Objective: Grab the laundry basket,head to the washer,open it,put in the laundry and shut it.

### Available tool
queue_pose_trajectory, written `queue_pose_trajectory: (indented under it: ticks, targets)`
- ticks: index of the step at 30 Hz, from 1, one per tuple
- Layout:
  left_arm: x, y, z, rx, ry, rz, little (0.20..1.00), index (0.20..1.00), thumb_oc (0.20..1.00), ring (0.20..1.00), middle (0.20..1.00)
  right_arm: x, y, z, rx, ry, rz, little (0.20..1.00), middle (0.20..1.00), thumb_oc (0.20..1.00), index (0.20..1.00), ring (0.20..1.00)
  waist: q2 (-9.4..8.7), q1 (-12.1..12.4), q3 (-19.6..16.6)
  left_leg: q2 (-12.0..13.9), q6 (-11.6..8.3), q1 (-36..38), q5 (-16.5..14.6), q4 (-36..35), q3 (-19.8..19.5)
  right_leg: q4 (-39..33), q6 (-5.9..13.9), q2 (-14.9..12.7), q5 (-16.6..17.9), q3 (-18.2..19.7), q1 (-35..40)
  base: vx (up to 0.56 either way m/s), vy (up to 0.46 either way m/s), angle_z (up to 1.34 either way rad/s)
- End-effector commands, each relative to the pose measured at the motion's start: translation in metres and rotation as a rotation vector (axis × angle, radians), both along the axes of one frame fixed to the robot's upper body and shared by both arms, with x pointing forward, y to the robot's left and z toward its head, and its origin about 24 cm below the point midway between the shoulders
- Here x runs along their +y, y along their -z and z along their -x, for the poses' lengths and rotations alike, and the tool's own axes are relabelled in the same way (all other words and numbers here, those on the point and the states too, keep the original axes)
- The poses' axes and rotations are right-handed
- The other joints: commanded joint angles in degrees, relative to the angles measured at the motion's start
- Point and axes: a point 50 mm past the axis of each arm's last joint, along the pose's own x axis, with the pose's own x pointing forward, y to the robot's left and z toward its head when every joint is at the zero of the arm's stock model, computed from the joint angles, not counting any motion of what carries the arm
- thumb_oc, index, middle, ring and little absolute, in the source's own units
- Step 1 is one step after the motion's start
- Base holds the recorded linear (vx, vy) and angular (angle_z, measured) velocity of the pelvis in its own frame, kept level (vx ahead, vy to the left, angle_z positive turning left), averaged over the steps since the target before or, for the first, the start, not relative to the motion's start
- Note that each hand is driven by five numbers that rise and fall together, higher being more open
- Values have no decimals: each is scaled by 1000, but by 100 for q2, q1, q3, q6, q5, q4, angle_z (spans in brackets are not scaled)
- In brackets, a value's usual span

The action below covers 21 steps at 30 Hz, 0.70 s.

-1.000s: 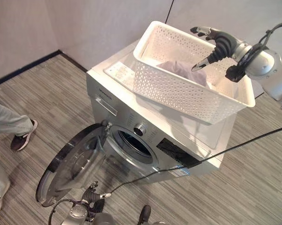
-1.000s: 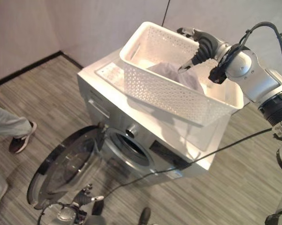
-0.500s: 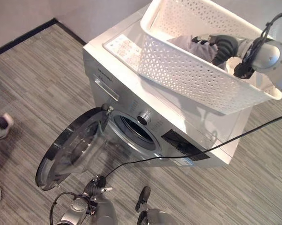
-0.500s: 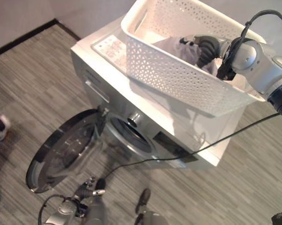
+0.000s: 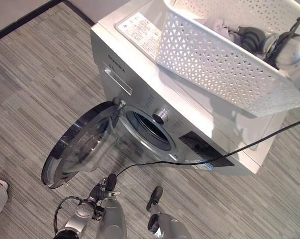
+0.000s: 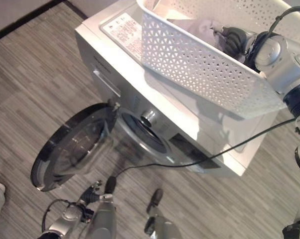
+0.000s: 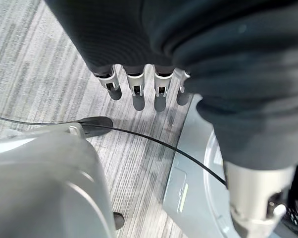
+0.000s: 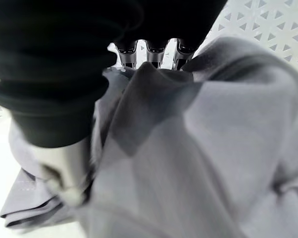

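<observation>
Right robot hand (image 6: 233, 39) has plunged into the white perforated plastic laundry basket (image 5: 225, 64), fingers buried in crumpled grey cloth (image 8: 198, 144), grip unreadable; left robot hand (image 7: 144, 89) hangs spread.

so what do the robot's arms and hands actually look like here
Both arms are smooth silver-grey shells with rounded joints. The right hand has a dark ribbed cover over its back and wrist. The left hand has the same dark ribbed cover, with silver fingers in a row ending in dark tips. A thin black cable runs along the right arm's upper shell.
</observation>
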Motion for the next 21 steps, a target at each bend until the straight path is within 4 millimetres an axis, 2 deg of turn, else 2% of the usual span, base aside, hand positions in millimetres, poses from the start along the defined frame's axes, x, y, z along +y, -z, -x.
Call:
queue_pose_trajectory:
  ticks: [1,6,7,8,9,10,12,15,17,21]
  targets:
    - [-15,-6,-15,-62,40,28,1000,1000,1000,1000,1000,6,60,-4,262,-41,26,200,200,200,200,200,102,235,249,102,-95,4,534,-723,-31,56,483,-97,-668,120,740,12,-7,-6]
    - [-18,-7,-19,-73,37,31,1000,1000,1000,1000,1000,11,35,-3,158,-71,-40,200,200,200,200,200,62,175,193,118,-78,69,498,-723,23,58,495,-101,-659,141,758,3,2,-10]
    - [-18,-7,-19,-73,38,31,1000,1000,1000,1000,1000,11,35,-3,158,-71,-40,200,200,200,200,200,63,165,182,113,-75,50,509,-723,14,57,497,-104,-654,133,745,0,0,0]
    - [-19,-7,-19,-73,31,31,1000,1000,1000,1000,1000,15,15,0,70,-100,-90,200,200,200,200,200,55,127,139,130,-75,103,487,-723,34,58,498,-101,-659,151,767,0,0,0]
    - [-18,-6,-18,-70,24,31,1000,1000,1000,1000,1000,16,6,3,28,-114,-115,200,200,200,200,200,54,100,108,130,-76,115,480,-723,33,58,498,-102,-664,154,774,0,0,0]
    - [-18,-6,-18,-70,24,31,1000,1000,1000,1000,1000,16,6,3,28,-114,-115,200,200,200,200,200,55,90,97,125,-73,95,490,-723,23,58,500,-105,-659,145,760,0,0,0]
    - [-17,-5,-18,-65,10,29,1000,1000,1000,1000,1000,14,-15,10,-70,-133,-182,200,200,200,200,200,52,26,18,117,-74,122,476,-723,18,65,497,-108,-670,142,781,0,0,0]
    - [-16,-3,-16,-57,-1,31,1000,1000,1000,1000,1000,3,-39,23,-180,-142,-258,200,200,200,200,200,58,-80,-112,107,-74,176,442,-723,8,91,495,-118,-703,102,832,6,-1,1]
    - [-15,-2,-14,-51,-3,27,1000,1000,1000,1000,1000,-15,-58,33,-297,-114,-351,200,200,200,200,200,63,-142,-217,100,-66,268,396,-723,17,116,492,-122,-736,100,908,0,0,0]
    - [-9,2,-9,-25,-27,14,1000,1000,1000,1000,1000,-29,-86,48,-474,-111,-479,200,200,200,200,200,73,-230,-383,99,-39,417,311,-723,41,151,491,-131,-781,119,1022,17,-5,0]
